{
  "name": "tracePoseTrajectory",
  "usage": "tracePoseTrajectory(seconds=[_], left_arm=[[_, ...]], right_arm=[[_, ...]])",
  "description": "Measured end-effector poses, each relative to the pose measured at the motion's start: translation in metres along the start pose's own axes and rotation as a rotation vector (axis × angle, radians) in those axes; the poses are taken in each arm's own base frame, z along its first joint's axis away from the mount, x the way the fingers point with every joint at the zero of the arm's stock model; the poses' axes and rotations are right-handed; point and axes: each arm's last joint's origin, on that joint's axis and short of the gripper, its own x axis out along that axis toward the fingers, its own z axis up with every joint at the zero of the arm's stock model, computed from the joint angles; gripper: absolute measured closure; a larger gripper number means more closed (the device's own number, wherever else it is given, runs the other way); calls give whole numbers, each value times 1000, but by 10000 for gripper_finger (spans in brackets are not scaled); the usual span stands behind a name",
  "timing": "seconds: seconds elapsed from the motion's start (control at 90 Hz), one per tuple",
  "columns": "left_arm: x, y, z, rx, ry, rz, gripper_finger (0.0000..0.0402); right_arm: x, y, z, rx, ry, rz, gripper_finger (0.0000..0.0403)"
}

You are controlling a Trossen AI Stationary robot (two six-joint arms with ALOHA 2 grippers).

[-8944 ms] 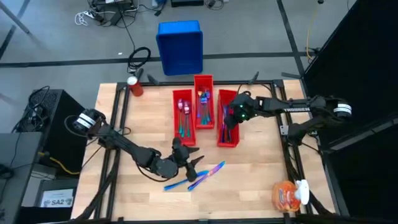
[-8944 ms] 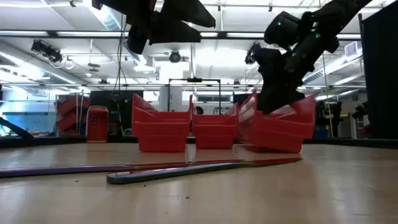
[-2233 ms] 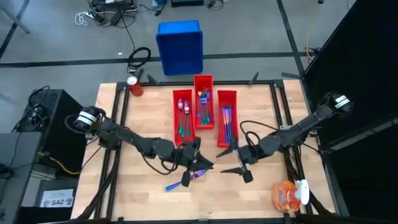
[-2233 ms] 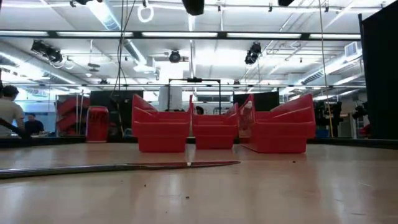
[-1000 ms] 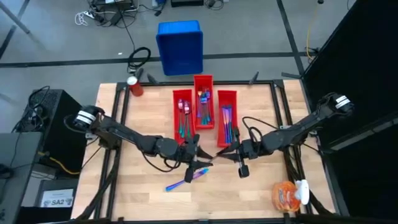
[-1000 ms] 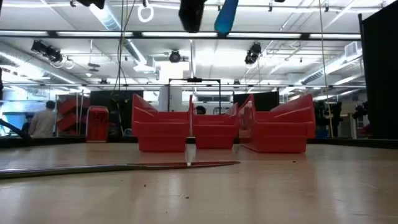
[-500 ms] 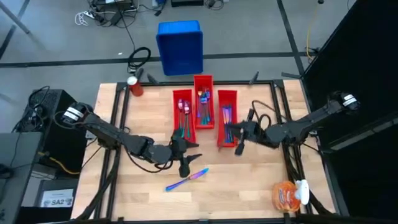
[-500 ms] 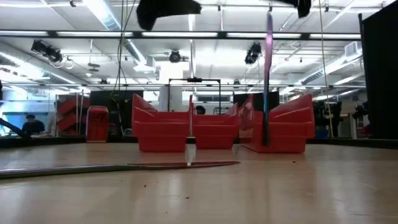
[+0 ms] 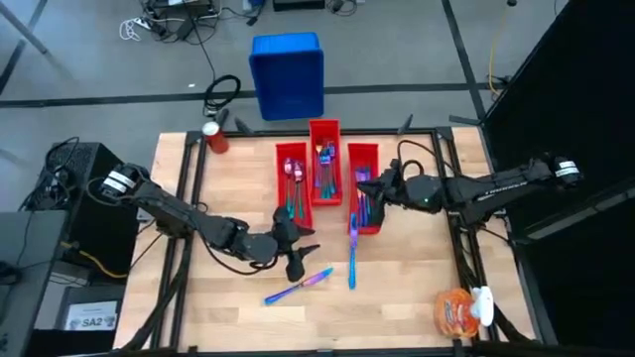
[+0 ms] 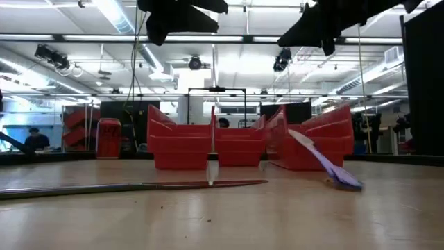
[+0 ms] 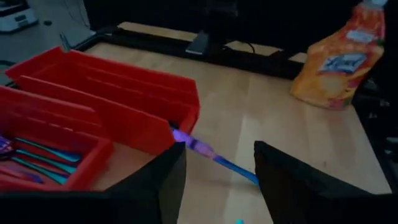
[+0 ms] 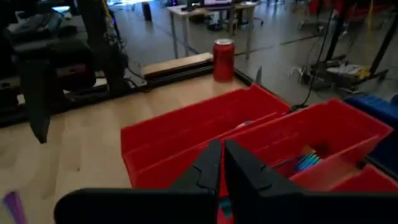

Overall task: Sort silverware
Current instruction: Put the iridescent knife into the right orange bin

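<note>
Three red bins stand side by side at the table's middle, with iridescent silverware inside them. One blue-purple piece leans with its upper end on the right bin's near end wall and its lower end on the table. Another piece lies flat on the table nearer the front. My left gripper hangs open above the table, left of the leaning piece. My right gripper hovers shut over the right bin, holding nothing.
A red can stands at the far left corner. An orange bottle stands at the near right corner. A blue bin sits on the floor beyond the far edge. Bare wood lies left and right of the bins.
My right gripper has carried a piece of silverware, hanging straight down, toward the far edge to the right bin. The piece has left the gripper and fallen, and it leans on the bin's near end. My left gripper has drawn back toward the left.
</note>
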Motion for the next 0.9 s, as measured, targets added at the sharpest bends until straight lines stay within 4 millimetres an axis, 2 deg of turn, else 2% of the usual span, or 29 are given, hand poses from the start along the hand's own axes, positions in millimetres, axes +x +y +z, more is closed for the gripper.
tracePoseTrajectory(seconds=[0.322, 0.444, 0.578, 0.722, 0.9], left_arm=[[-2, -3, -2, -11, 12, -10, 231], [-3, -4, -4, -6, 19, -12, 231], [-3, -4, -4, -6, 21, -13, 231], [-3, -4, -5, -4, 28, -9, 231], [-3, -4, -5, -10, 26, -9, 231]], right_arm=[[-6, 12, -3, -24, 20, 103, 403], [-13, 24, -6, -66, 18, 145, 403], [-32, 45, -12, -155, -31, 56, 403], [-47, 69, -31, -216, -3, 17, 403], [-40, 81, -66, -35, 236, 130, 403]])
